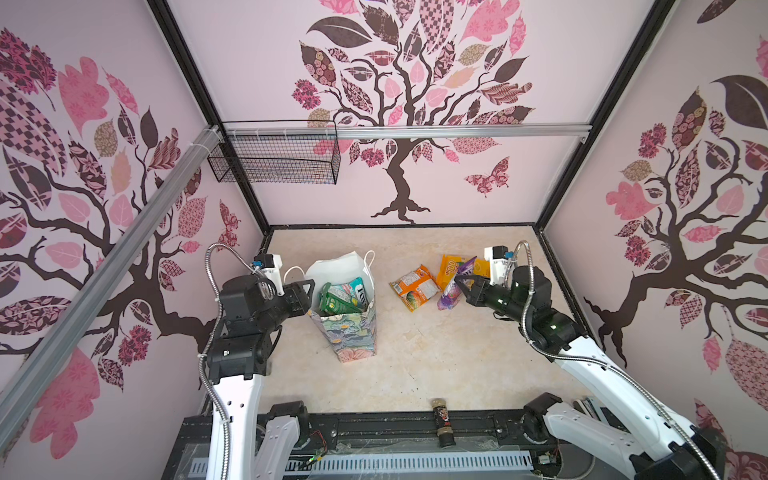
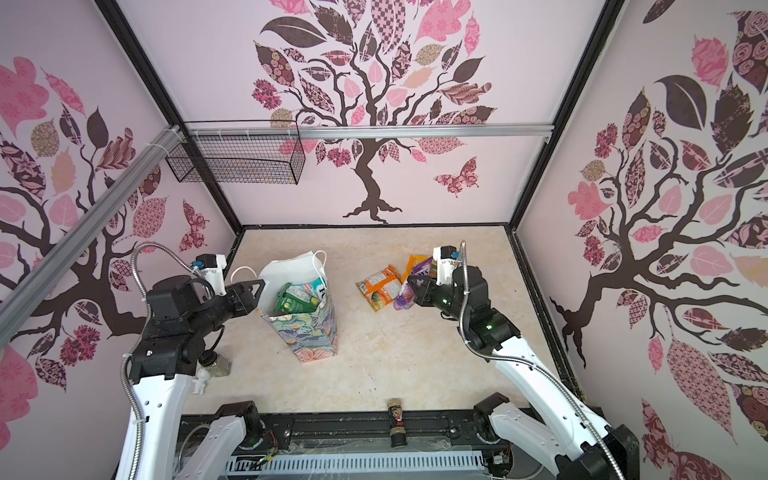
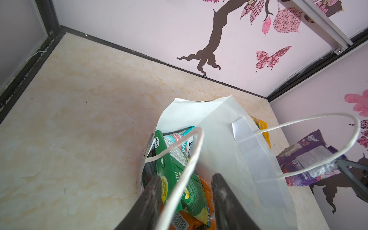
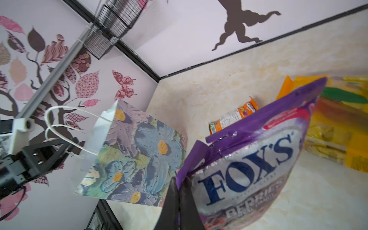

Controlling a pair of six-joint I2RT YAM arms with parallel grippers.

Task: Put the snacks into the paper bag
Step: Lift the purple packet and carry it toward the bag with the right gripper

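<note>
Corner seam of the purple packet (image 4: 249, 159) sits clamped in my right pincer (image 4: 179, 185), jaws together on it. I cannot tell whether its low end has cleared the table (image 1: 415, 365). It looks light, limp and slick, so I judge the crimped edge a safer hold than the puffy belly. At nine o'clock lies the orange packet (image 1: 415, 289), at twelve the yellow packet (image 1: 451, 264). Farther at nine the bag (image 1: 349, 332) stands upright; it is thin paper and I expect it to tip easily. A green packet (image 3: 173, 179) and a teal packet (image 3: 179, 137) are inside. My left pincer (image 3: 187, 176) stands apart there, a cord (image 3: 191, 155) loose between its jaws.
</note>
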